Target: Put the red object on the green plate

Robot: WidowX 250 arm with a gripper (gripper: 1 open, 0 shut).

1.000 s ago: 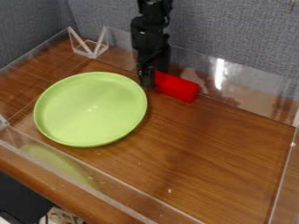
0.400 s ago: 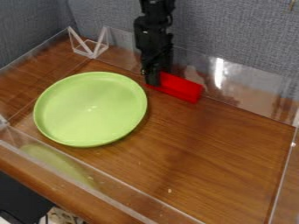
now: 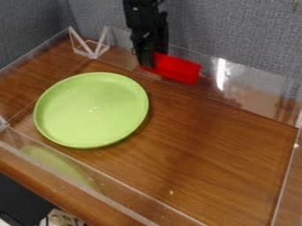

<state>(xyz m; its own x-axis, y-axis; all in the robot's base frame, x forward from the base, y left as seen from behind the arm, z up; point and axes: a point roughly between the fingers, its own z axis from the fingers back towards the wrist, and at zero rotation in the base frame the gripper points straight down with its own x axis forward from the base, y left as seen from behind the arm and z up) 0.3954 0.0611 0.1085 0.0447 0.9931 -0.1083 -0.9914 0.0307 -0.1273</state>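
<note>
The red object (image 3: 179, 69) is a short red bar hanging a little above the wooden table, at the back near the grey wall. My gripper (image 3: 148, 61) points down and is shut on the bar's left end, which its dark fingers partly hide. The rest of the bar sticks out to the right. The green plate (image 3: 92, 109) lies flat on the table to the lower left of the gripper, with nothing on it. The gripper is just beyond the plate's far right rim.
Clear plastic walls (image 3: 248, 84) fence the wooden table (image 3: 213, 150) on all sides. A small clear triangular stand (image 3: 90, 42) sits in the back left corner. A grey fabric wall rises behind the arm.
The gripper closed on the red bar's left end and rose with it. The bar has left the table and now hangs higher and slightly further back. The plate has not moved.
</note>
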